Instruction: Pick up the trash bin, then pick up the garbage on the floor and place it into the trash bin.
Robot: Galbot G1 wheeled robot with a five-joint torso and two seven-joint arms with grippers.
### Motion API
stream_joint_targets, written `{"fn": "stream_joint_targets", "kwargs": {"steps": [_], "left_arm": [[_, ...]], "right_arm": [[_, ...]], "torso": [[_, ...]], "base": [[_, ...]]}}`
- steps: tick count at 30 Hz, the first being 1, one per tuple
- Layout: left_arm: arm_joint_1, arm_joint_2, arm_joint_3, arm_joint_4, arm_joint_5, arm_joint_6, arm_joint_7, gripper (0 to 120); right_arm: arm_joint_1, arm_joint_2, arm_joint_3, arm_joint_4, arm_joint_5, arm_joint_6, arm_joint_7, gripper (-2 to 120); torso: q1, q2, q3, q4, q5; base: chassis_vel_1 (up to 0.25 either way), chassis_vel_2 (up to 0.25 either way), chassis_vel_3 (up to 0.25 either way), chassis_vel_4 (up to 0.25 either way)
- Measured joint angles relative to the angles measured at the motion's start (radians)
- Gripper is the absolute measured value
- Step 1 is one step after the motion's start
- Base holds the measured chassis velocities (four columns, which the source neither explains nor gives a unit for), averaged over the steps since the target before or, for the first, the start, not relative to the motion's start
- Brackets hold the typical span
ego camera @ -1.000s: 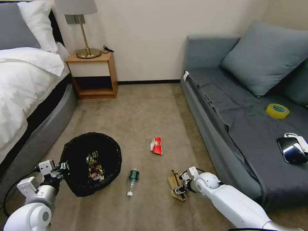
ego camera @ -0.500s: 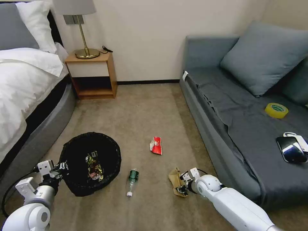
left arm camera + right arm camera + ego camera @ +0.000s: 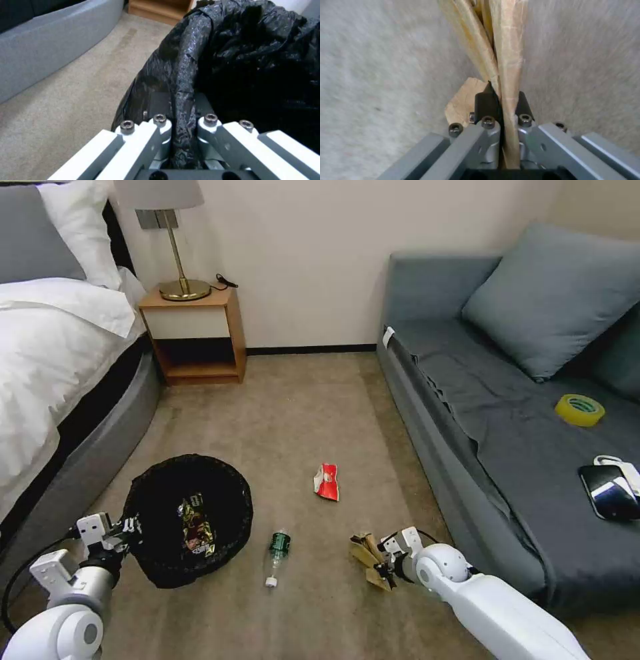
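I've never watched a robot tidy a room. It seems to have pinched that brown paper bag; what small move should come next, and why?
Probably lift the brown paper bag and carry it left toward the trash bin. The right gripper is shut on the bag, and the left gripper is clamped on the bin's rim, its mouth open. The bottle lies between them, so lifting first seems wise.

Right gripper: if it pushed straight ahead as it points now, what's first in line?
Probably the bottle: the right gripper, shut on the paper bag, points toward it. Depth unclear.
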Motion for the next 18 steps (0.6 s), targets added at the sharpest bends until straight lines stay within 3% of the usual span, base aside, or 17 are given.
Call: {"fn": "stream_joint_targets", "kwargs": {"steps": [11, 18], "left_arm": [[0.008, 0.004, 0.028, -0.005, -0.010, 0.003, 0.000, 4], [0.008, 0.004, 0.052, -0.015, -0.010, 0.015, -0.001, 4]], "right_arm": [[0.027, -0.033, 0.088, 0.289, 0.107, 0.070, 0.111, 0], [0.182, -0.014, 0.050, 0.498, 0.222, 0.104, 0.208, 0]], "torso": [[0.000, 0.000, 0.000, 0.0000, -0.0004], [0.000, 0.000, 0.000, 0.0001, -0.0004]], "base": [[0.000, 0.000, 0.000, 0.000], [0.000, 0.000, 0.000, 0.000]]}}
